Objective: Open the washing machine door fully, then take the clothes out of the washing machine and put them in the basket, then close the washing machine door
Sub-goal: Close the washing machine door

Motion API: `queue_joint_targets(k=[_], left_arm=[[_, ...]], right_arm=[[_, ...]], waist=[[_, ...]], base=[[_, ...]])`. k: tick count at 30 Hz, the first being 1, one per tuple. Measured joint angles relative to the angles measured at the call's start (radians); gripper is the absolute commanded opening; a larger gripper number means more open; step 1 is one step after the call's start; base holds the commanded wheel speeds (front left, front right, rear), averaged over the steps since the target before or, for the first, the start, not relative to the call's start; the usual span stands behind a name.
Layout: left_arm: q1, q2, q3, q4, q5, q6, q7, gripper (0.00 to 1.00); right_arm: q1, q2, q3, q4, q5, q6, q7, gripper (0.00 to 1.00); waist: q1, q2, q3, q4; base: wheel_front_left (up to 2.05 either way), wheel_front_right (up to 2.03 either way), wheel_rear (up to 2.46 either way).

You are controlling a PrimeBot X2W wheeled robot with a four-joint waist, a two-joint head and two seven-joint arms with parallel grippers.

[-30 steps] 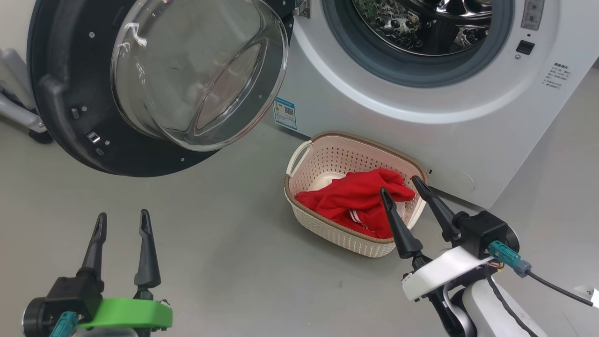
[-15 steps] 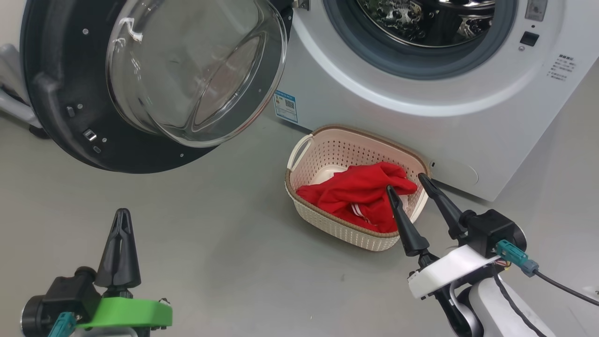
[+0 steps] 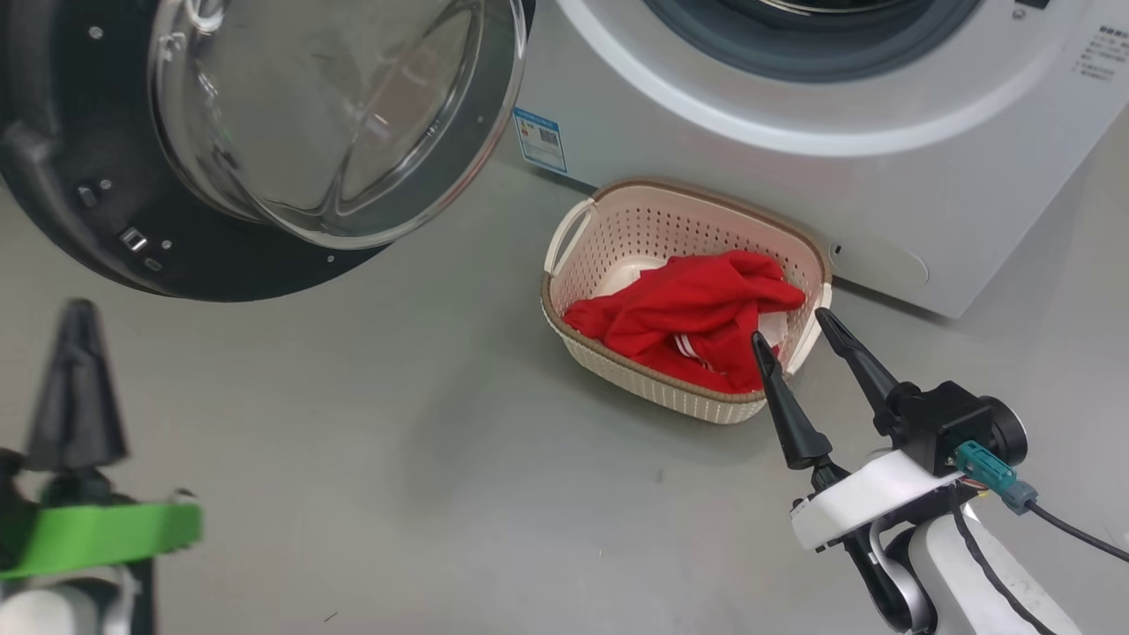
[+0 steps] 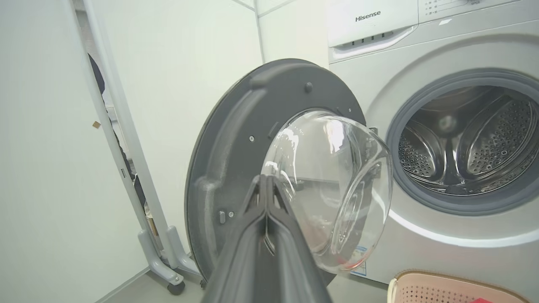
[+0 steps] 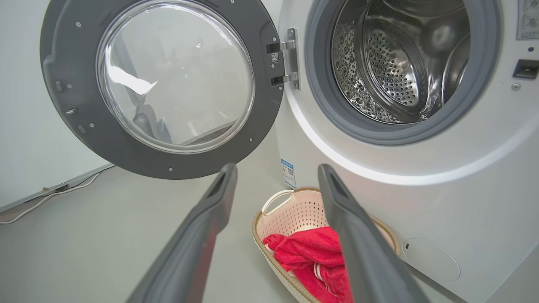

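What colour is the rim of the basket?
Brown with a woven look, running round the top of the cream basket. It shows best in the head view.

Left claw [image 4: 266, 181], fingers pressed together, bottom centre; washing machine door [image 4: 236, 134] open behind it; washing machine [image 4: 421, 248] right; basket [image 4: 442, 278] lower right.

- The head view looks steeply down from high above the floor [image 3: 397, 459], with the basket [image 3: 617, 238] near centre.
- The left wrist view sits low and close, facing level along the left hand [image 4: 266, 181] at the washing machine door [image 4: 227, 139].
- The right wrist view, low and farther back, looks along the right hand [image 5: 276, 168] toward the drum [image 5: 391, 71].
- All three share that door and the basket.
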Motion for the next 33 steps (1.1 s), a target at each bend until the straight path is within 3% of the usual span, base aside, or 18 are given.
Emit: queue_joint_targets(k=[7,9,13,21,29,33], left_arm=[[-0.106,0.112,0.140,-0.064,-0.001,-0.009,0.000,0.00],[-0.178,0.188,0.214,-0.070,-0.004,-0.018,-0.006,0.00],[-0.266,0.249,0.301,-0.035,-0.071,-0.019,-0.006,0.00],[-0.421,0.303,0.467,0.167,-0.262,-0.026,0.075,0.00],[-0.587,0.329,0.693,0.506,-0.523,0.084,0.278,0.00],[-0.639,0.335,0.759,0.593,-0.587,0.097,0.333,0.00]], right_arm=[[-0.005,-0.028,-0.001,-0.040,-0.017,0.000,0.026,1.00],[-0.016,-0.044,-0.004,-0.058,-0.022,0.000,0.036,1.00],[-0.028,-0.057,-0.008,-0.078,-0.025,0.000,0.049,1.00],[-0.057,-0.072,-0.007,-0.101,-0.031,0.000,0.065,1.00],[-0.068,-0.075,0.003,-0.114,-0.032,0.001,0.074,1.00],[-0.071,-0.075,0.004,-0.119,-0.032,0.002,0.075,1.00]], waist=[[0.0000,0.0000,0.056,-0.034],[0.0000,0.0000,0.082,-0.051],[0.0001,0.0000,0.116,-0.072],[0.0000,0.0000,0.162,-0.110],[0.0000,0.0000,0.194,-0.172],[0.0001,0.0000,0.202,-0.192]], base=[[0.00,0.00,0.00],[0.00,0.00,0.00],[0.00,0.00,0.00],[0.00,0.00,0.00],[0.00,0.00,0.00],[0.00,0.00,0.00]])
